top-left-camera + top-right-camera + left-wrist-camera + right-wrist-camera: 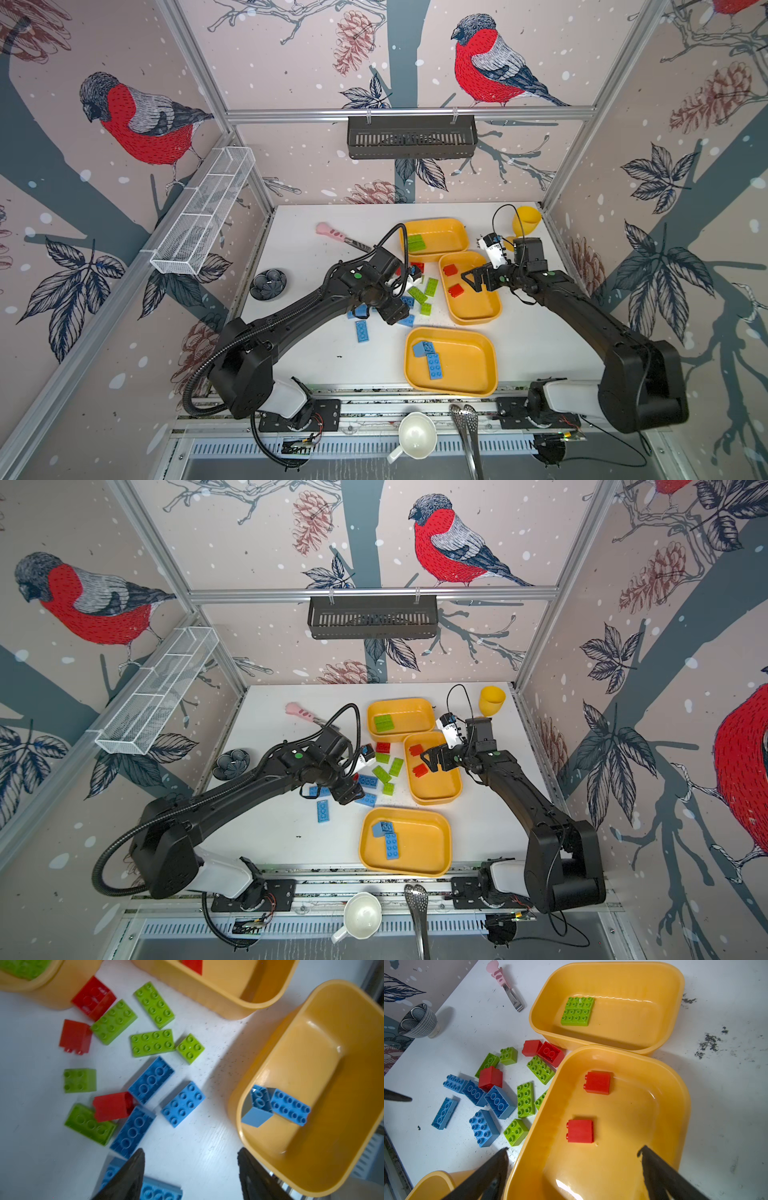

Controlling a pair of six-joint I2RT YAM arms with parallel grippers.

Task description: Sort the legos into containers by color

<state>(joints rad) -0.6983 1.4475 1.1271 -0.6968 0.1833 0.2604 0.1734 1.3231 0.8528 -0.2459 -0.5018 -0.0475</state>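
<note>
Left gripper (pixel 191 1152): released. Its two dark fingers stand apart with nothing held between them, and in both top views it hangs low over the loose bricks near the middle of the frame.
Right gripper (pixel 573 1150): also released, with its fingers spread wide and nothing held. It hovers over the middle tray, right of centre in both top views.
Far tray (pixel 446 232): sits upper centre-right on the table. It holds two green bricks (pixel 415 243) lying side by side, studs up, at its left end.
Middle tray (pixel 478 309): sits just below the far tray, close against it. Inside are two red bricks (pixel 456 289), apart from each other and both lying on their sides.
Near tray (pixel 465 361): sits lower centre, by the table's front edge. It holds a long blue brick (pixel 433 365), studs up, with a second blue brick (pixel 423 348) tipped over and touching its far end.
Loose bricks (pixel 526 1099): scattered on the table just left of the middle tray. There are three red ones among several green and several blue, some studs up, some upside down. One red brick (pixel 113 1106) rests partly on a green one.
Table (pixel 311 353): white, with dark specks.
Other things: pink-handled tongs (pixel 332 232) lie at the table's upper left. A small dark bowl (pixel 268 284) stands at its left edge, and a yellow cup (pixel 527 218) in the upper right corner — all well apart from the bricks.
</note>
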